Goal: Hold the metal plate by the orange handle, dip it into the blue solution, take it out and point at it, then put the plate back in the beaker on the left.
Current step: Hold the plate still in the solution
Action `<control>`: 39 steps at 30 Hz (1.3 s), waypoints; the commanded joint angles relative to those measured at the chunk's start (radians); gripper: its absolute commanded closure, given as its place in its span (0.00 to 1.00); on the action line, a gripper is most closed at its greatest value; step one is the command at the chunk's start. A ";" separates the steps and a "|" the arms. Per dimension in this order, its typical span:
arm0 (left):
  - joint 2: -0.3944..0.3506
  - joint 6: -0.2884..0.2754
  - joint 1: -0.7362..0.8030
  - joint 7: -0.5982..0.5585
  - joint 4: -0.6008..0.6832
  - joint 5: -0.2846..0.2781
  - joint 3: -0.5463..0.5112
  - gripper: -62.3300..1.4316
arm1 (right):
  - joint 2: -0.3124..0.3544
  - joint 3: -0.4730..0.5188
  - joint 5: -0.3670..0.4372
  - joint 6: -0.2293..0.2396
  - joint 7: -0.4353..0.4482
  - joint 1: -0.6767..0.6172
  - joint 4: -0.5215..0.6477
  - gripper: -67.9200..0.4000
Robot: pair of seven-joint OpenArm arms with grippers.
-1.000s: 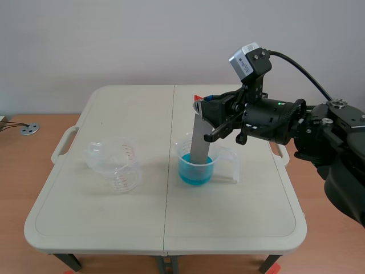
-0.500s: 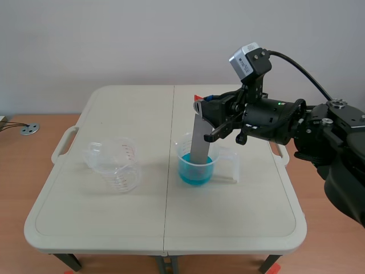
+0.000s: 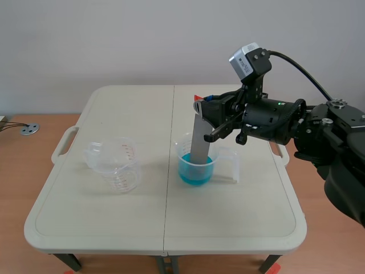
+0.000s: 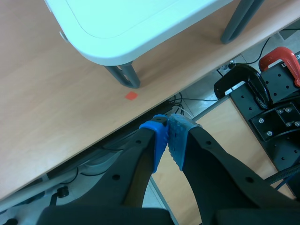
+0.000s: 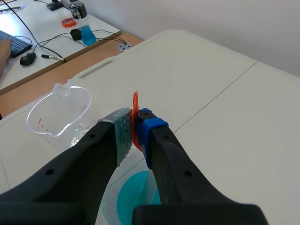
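Over the surface (image 3: 102,228), the right hand (image 3: 206,112) hung above the blue beaker (image 3: 197,161), clamped on the orange handle (image 5: 135,120). The metal plate (image 3: 199,140) hung from that handle, slightly tilted, with its lower end down inside the blue beaker. The step in hand looked like the dip itself, with the lift-out next. To do it well, I judged, the arm should draw the plate up slowly along its own slant. It should keep the plate off the beaker's rim so the light plastic cup was not dragged or tipped, then let it drip above the beaker. The left hand (image 4: 167,137) was well away from the blue beaker, low past the surface's edge, with its pads pressed together on nothing. It would likely stay idle.

The blue beaker held blue solution (image 3: 194,173) in its lower part, around the plate's foot. The clear beaker (image 3: 114,165), left of the blue beaker and well apart, held nothing I could see.
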 commanded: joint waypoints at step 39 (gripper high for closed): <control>0.008 -0.007 -0.003 0.008 0.013 -0.006 0.002 0.91 | 0.039 0.013 0.193 0.012 -0.214 0.020 0.230 0.97</control>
